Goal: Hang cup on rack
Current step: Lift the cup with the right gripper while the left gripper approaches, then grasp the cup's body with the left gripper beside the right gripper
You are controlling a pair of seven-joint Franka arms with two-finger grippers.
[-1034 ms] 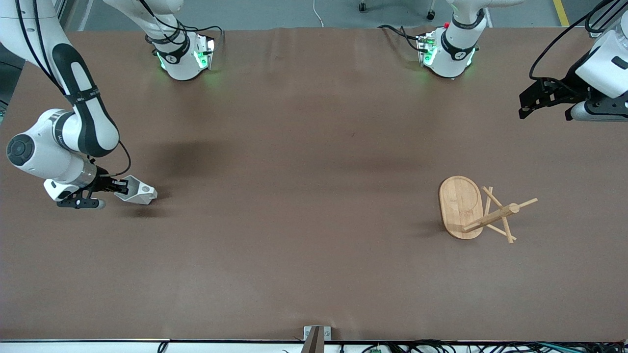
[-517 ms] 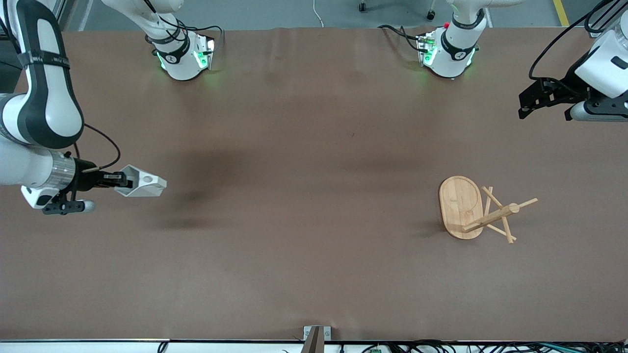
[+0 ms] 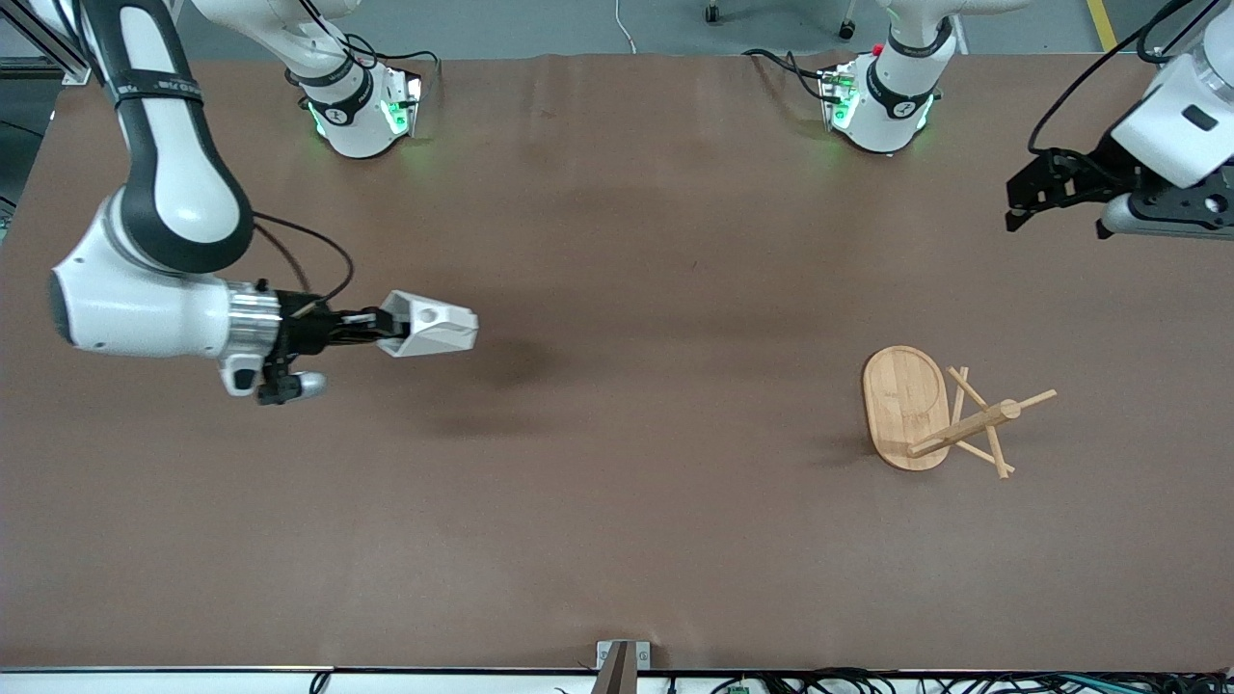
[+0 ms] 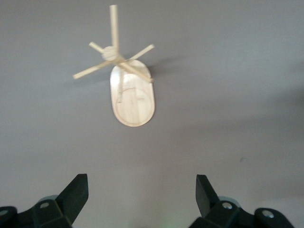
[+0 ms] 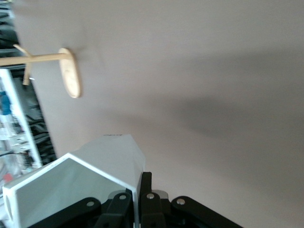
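Cup (image 3: 430, 325) first: you can see it lying sideways in the air, the right gripper (image 3: 371, 328) clamped tight on its rim wall, over the table (image 3: 617, 540) toward the right arm's end. Its mouth faces the gripper, so the front view hides the inside; the right wrist view shows only bare white walls (image 5: 71, 190), cut off at the edge. The rack (image 3: 930, 410) stands on its oval base toward the left arm's end, well apart from the cup, pegs bare. Your left gripper (image 3: 1022, 193) waits over that end, jaws spread wide and holding nothing.
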